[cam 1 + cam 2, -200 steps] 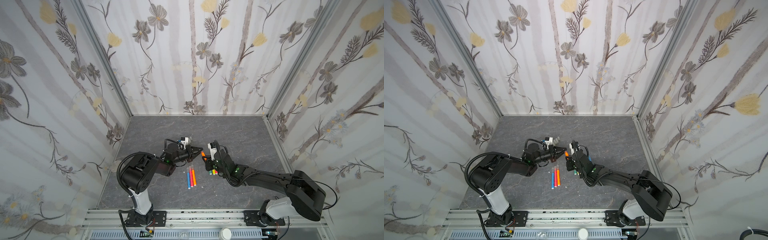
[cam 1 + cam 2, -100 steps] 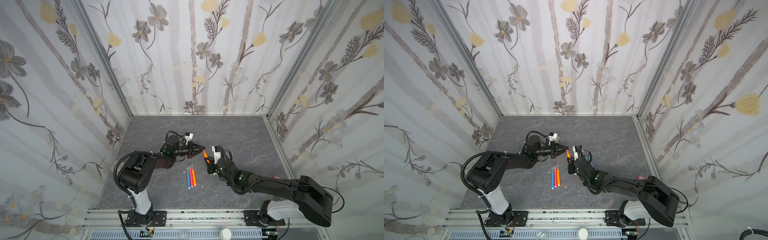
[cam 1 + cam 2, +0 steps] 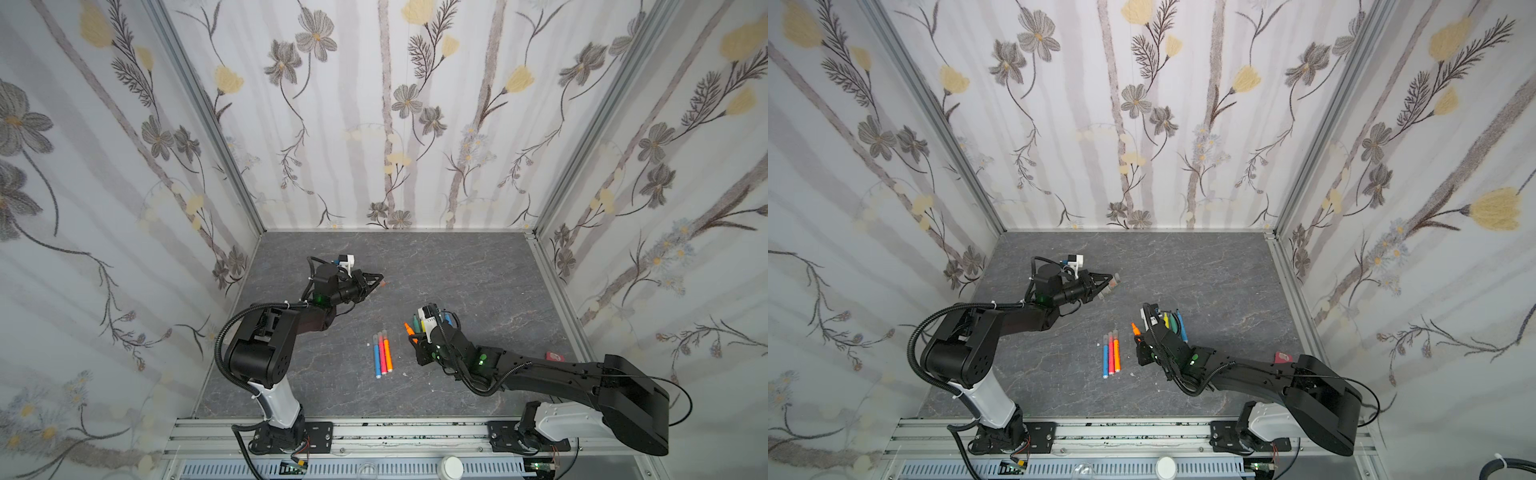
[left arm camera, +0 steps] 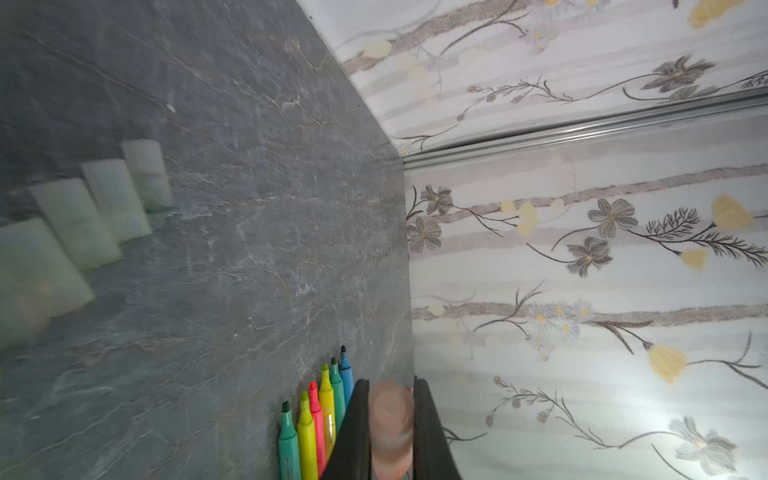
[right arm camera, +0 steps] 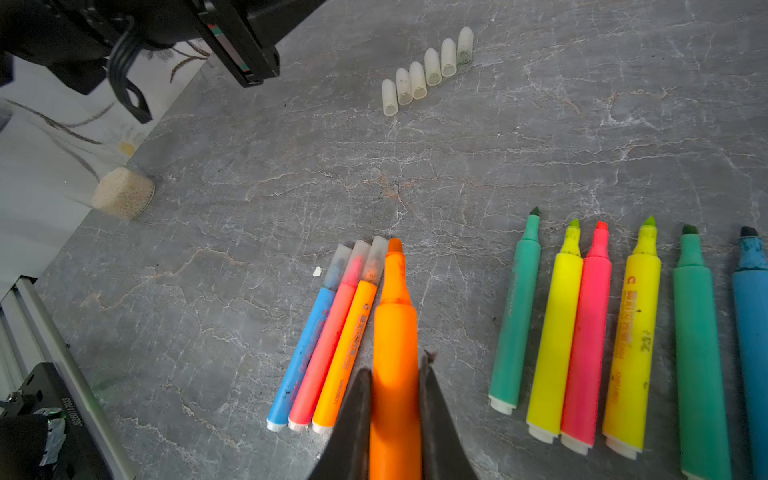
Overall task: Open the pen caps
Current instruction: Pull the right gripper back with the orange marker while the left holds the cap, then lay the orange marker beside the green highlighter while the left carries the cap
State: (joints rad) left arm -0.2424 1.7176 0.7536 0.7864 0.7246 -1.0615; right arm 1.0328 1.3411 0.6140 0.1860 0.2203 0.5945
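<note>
Right wrist view: orange pen (image 5: 395, 324) came uncapped.
Grippers pulled apart; left gripper (image 4: 390, 384) clamped the cap (image 4: 390, 415), right gripper (image 5: 397, 368) clamped the pen; three capped pens (image 5: 328, 332) remained.

We logged three capped pens (image 3: 382, 353) side by side on the table (image 3: 478, 270), six loose caps (image 5: 417, 81) lined up behind them, six uncapped pens (image 5: 590, 332) rowed to the right.

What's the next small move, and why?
Probably lower the left end effector and release its cap beside the row of loose caps: the cap is already pulled off, and the orange pen in the right end effector is bare-tipped.
</note>
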